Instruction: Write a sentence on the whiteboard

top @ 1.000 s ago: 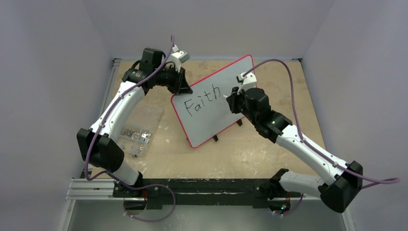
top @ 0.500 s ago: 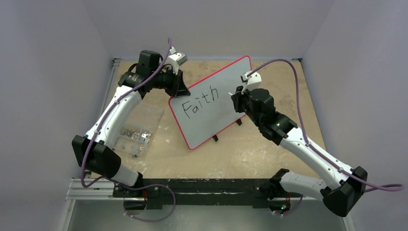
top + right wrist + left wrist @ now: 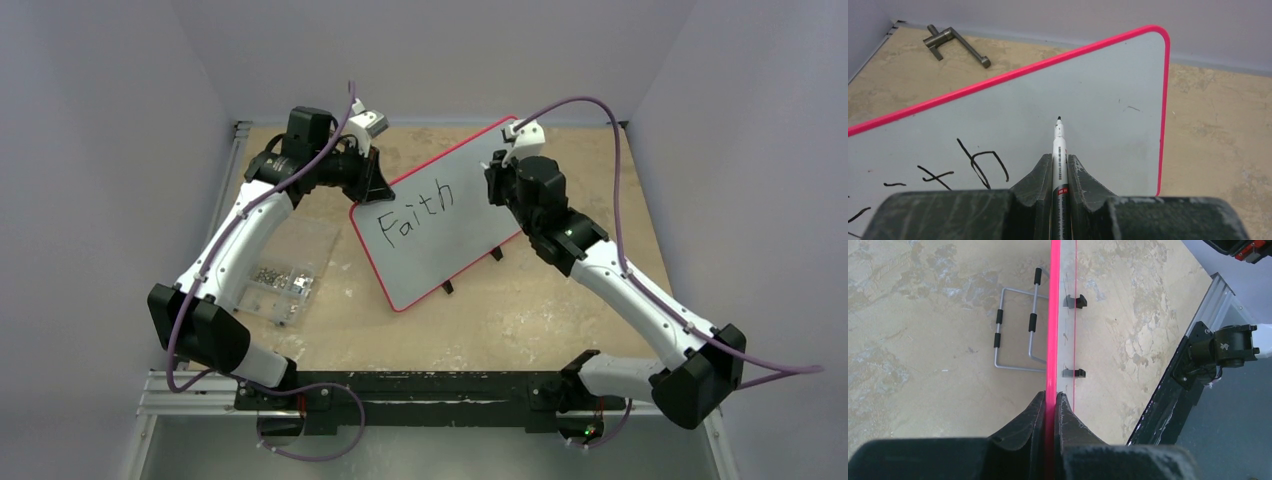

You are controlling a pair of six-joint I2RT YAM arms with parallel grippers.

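Observation:
The whiteboard [image 3: 450, 255], white with a red rim, stands tilted on the table with "Faith" [image 3: 415, 213] written on it in black, the only part of the sentence that shows. My left gripper [image 3: 372, 187] is shut on the board's far left rim [image 3: 1052, 315], seen edge-on between its fingers [image 3: 1050, 401]. My right gripper [image 3: 1059, 159] is shut on a white marker [image 3: 1059, 145]. The marker's black tip points at blank board [image 3: 1098, 100] to the right of the "h" [image 3: 983, 165]. Whether the tip touches the board I cannot tell.
A clear plastic box of small metal parts [image 3: 285, 270] lies left of the board. A grey wire stand [image 3: 1015, 330] rests on the table behind the board, and a metal handle [image 3: 955, 45] lies near the back wall. The black mounting rail [image 3: 400, 390] runs along the near edge.
My right gripper has carried the marker away from the "h", up and to the right toward the board's far corner. The left arm and board shifted slightly left, then held still.

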